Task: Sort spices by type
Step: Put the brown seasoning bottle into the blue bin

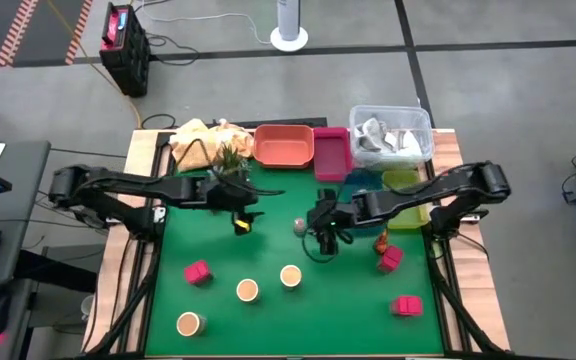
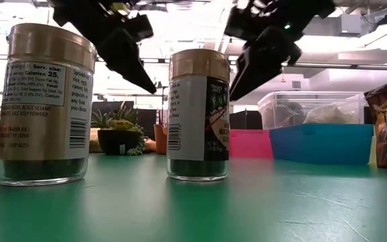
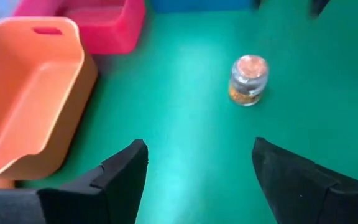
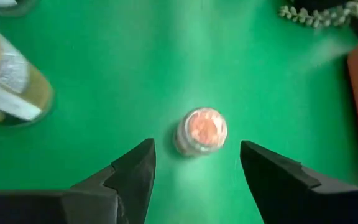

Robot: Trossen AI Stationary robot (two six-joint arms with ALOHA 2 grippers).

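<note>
A small glass jar with orange-brown contents [image 1: 299, 227] stands upright on the green table between my two grippers. My right gripper [image 4: 197, 152] hovers over it, open, fingers pointing down, the jar's lid [image 4: 201, 130] just ahead of the fingertips and untouched. My left gripper [image 3: 197, 152] is open and raised, with the same jar [image 3: 248, 79] some way ahead. Three gold-lidded jars [image 1: 247, 290] and magenta packets [image 1: 197, 272] [image 1: 406, 305] [image 1: 390, 258] stand on the near half of the table. Two gold-lidded jars [image 2: 197, 114] [image 2: 42, 104] show close in the low view.
Along the far edge stand an orange tray [image 1: 284, 145], a magenta tray [image 1: 331, 153], a blue tray [image 1: 365, 180], a yellow-green tray [image 1: 406, 186] and a clear open box [image 1: 391, 133]. A small potted plant [image 1: 230, 158] sits beside the left arm. A red-orange piece [image 1: 380, 241] lies near the right arm.
</note>
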